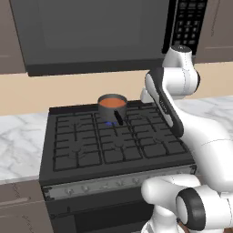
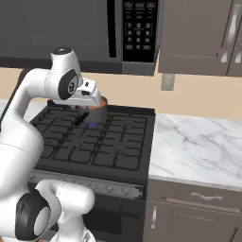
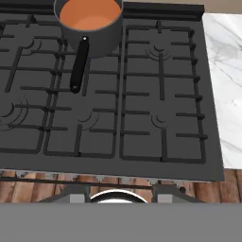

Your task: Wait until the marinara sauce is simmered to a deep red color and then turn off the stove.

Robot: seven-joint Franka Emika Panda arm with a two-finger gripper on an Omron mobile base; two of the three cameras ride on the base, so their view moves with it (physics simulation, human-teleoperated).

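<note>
One small dark grey saucepan (image 1: 112, 107) of orange-red marinara sauce (image 3: 90, 12) simmers over a blue flame on the black gas stove (image 3: 142, 94); fingers open, empty, waiting.

Both base views look forward and down at the stove (image 1: 113, 145) from behind, left and right. The hand view looks down over the grates, saucepan (image 3: 92, 28) at 11 o'clock.

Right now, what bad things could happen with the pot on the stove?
1. The marinara sauce looks orange, not deep red, so switching off now might be too early.
2. A blue flame burns under the saucepan; waiting too long could scorch the sauce.
3. The saucepan's handle juts toward the front of the stove; the arm could bump it.
</note>
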